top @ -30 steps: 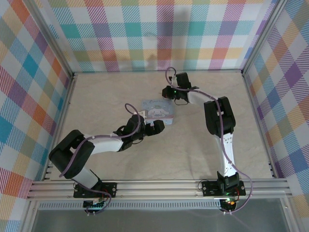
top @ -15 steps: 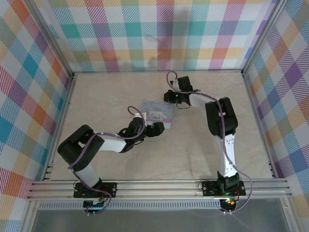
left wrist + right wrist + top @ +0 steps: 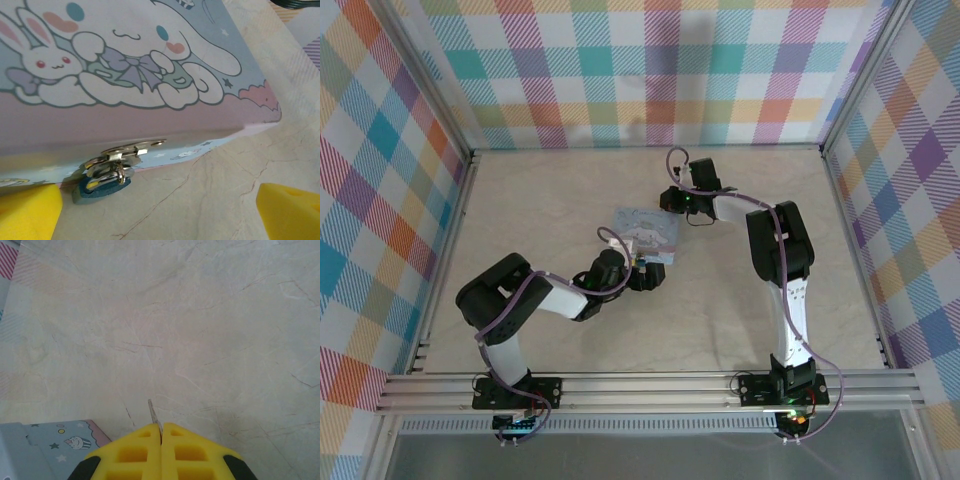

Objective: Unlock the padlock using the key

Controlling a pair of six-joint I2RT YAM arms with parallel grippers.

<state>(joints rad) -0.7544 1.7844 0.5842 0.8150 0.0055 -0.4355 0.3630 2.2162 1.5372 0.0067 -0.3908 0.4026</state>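
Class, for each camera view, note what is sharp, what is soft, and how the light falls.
Left wrist view: padlock and tin fairly sharp, fingertips of the left pincer blurred at the bottom corners. Right wrist view: key thin but distinct, table evenly lit, no glare. Top external view: even light, only faint shadows.

The padlock (image 3: 100,189) is showing blue, the key (image 3: 153,412) silver, the tin (image 3: 150,115) a pastel cartoon print, the table (image 3: 225,175) beige marbling.

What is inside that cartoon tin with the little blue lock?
Its contents are hidden: the tin has its printed lid down. What shows is the outside: a silvery hasp on the front edge, with the blue padlock hooked through it.
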